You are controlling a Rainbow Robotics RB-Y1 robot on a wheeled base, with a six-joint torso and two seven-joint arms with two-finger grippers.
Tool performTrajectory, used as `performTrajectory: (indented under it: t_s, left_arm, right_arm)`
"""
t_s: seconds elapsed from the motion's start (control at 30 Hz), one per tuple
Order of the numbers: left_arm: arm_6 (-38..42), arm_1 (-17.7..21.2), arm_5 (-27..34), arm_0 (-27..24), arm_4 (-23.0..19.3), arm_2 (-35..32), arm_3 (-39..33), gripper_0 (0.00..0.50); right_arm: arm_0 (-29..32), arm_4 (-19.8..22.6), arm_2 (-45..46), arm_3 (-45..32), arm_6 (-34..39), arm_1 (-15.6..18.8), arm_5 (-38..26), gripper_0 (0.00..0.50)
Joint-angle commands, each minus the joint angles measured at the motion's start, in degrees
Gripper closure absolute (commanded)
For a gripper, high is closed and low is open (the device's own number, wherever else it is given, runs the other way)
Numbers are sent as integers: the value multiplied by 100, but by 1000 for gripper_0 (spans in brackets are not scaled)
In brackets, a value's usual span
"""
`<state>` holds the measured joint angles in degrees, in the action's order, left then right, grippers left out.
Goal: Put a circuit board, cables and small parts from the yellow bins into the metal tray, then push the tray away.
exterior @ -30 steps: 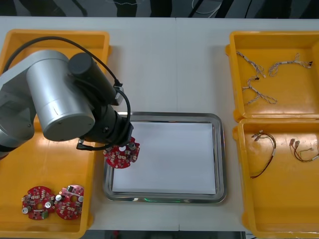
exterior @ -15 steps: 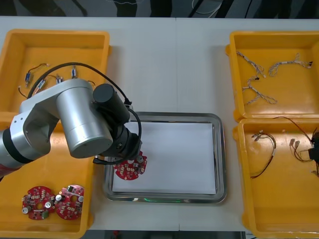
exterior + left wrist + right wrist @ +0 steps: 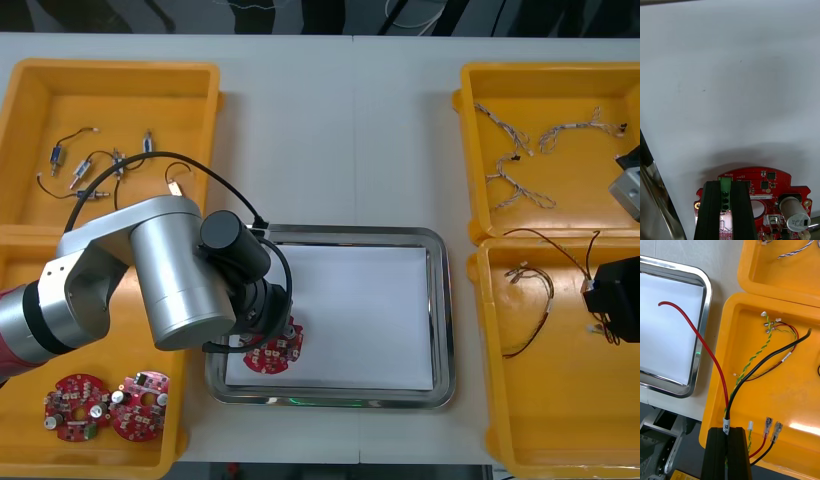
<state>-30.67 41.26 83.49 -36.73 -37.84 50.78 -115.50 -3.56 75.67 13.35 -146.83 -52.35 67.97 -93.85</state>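
Left gripper [image 3: 725, 183] holds the circuit board [image 3: 763, 183] flat, at or just above the white floor of the metal tray [image 3: 350, 232] near its seven o'clock corner. Its fingers are pinched narrow on the green connector [image 3: 725, 195], a firm handle for setting the board down level. At the surface's four o'clock, the right gripper [image 3: 726, 430] hangs over a yellow bin [image 3: 790, 390], fingers clamped on a red and black cable [image 3: 717, 367], likely lifted clear for the tray.

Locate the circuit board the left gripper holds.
In the front view, the circuit board is at the metal tray's near-left corner, over its white inside, clamped in the left gripper.
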Motion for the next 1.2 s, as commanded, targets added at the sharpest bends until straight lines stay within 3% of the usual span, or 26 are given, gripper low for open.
performTrajectory:
  t_s: [0.03,0.17,0.2,0.23,0.37,0.4,0.83,1.2]
  left_arm:
    - [404,-74,-87,131,57,82,-60,500]
    - [431,-65,-157,202,110,90,-60,497]
    - [439,-56,-184,246,233,108,-78,430]
    - [448,-56,-192,263,268,117,-78,398]
    - [492,-56,-263,307,383,125,-69,53]
    - [510,-56,-272,307,383,117,-69,0]
    - [624,-13,-131,298,365,-138,-350,0]
    - [580,31,801,298,40,-1035,-913,0]
  right_arm:
    - [-321,-105,-438,-214,-284,235,60,500]
    - [-488,-325,-772,-267,-284,235,60,500]
    - [-558,-422,-913,-285,-284,244,60,500]
    - [-567,-448,-957,-285,-284,235,60,500]
    - [-699,-545,-1168,-293,-293,235,60,500]
    - [-725,-554,-1194,-293,-293,235,60,500]
    - [-778,-466,-1194,-293,-310,244,69,500]
    - [-1542,-703,-2126,-317,-302,182,95,500]
